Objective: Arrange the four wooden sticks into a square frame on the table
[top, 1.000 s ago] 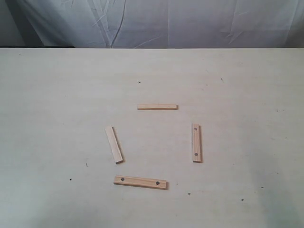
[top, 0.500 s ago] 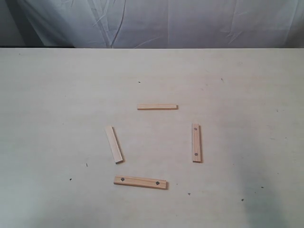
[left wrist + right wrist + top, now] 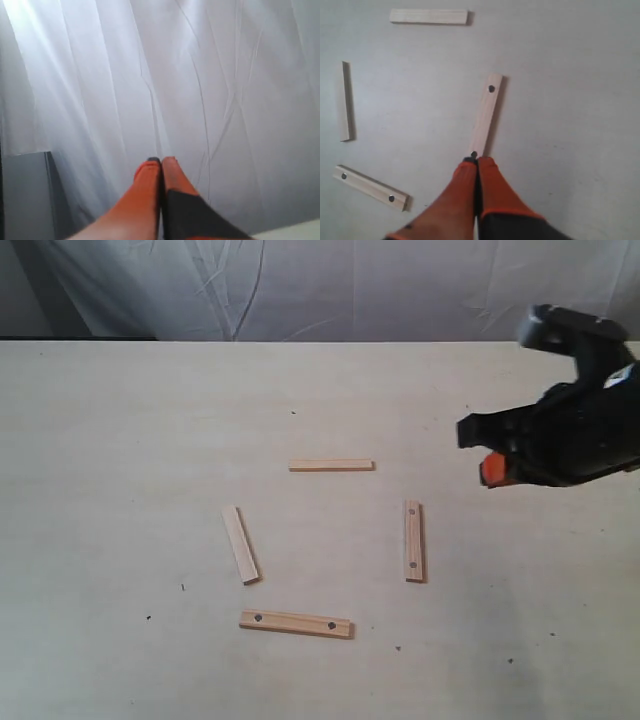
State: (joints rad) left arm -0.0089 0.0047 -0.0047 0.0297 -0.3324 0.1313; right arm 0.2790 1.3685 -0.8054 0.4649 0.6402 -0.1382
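Left gripper (image 3: 160,162): fingers are pressing together, gripping nothing, pointing at the white cloth (image 3: 210,75).

On the table (image 3: 120,440), 4 sticks are lying flat in a loose ring, none touching, every corner open.
- Left stick (image 3: 240,544) is lying slightly off square, plain face up.
- Near stick (image 3: 296,623) is showing 2 dark holes.
- Far stick (image 3: 332,465) is lying crosswise, plain.
- Right stick (image 3: 414,541) is running front to back, showing 2 holes.

Right arm (image 3: 570,430) is hovering above the table, just right of the right stick. Right gripper (image 3: 476,162) is closed and empty, tips aiming toward one end of that stick.
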